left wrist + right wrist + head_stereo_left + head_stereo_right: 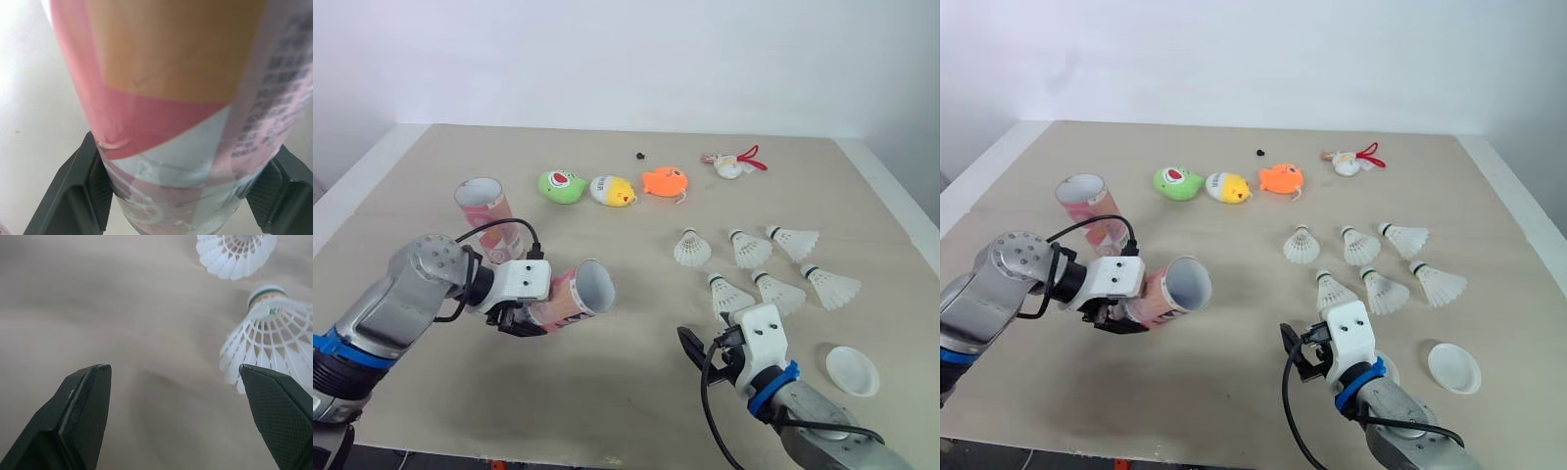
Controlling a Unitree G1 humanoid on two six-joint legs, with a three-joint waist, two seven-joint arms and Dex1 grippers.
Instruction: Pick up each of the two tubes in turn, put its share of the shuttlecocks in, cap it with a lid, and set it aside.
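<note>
My left gripper (523, 315) is shut on a pink tube (574, 294), held tilted above the table with its open mouth facing right; the wrist view has the tube (171, 98) wedged between both fingers (80, 196). A second pink tube (484, 210) stands upright at the back left. Several white shuttlecocks (749, 249) lie in two rows at the right. My right gripper (705, 351) hovers low and open, just in front of the nearest shuttlecock (276, 342), with nothing between its fingers. Two white lids lie at the front right, one partly hidden behind my right gripper.
Green (561, 185), yellow (613, 190) and orange (664, 181) toys lie in a row at the back. A small white and red toy (732, 164) and a tiny black object (640, 155) sit behind them. The table's front edge runs close under both arms.
</note>
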